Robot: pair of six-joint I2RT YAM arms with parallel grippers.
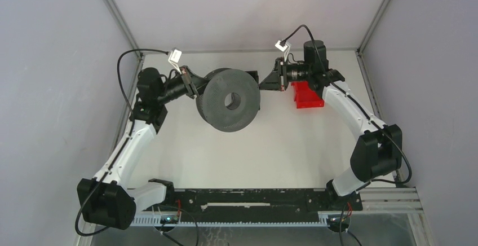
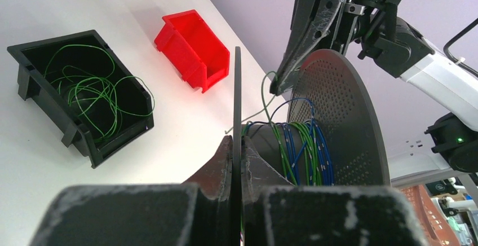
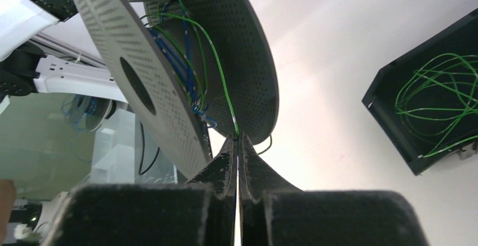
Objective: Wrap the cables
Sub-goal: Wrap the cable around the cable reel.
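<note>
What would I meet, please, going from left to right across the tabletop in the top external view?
Left gripper → large dark grey perforated spool it clamps → right gripper, pinching a thin green cable → red plastic bin.

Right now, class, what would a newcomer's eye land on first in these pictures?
A big dark grey perforated spool is held between the arms at mid-table, the left pincer clamped on one flange, blue and green wire wound on its core. The right pincer pinches a thin green cable leading onto it. A bright red plastic bin sits far right, near a black bin of loose green loops.
</note>
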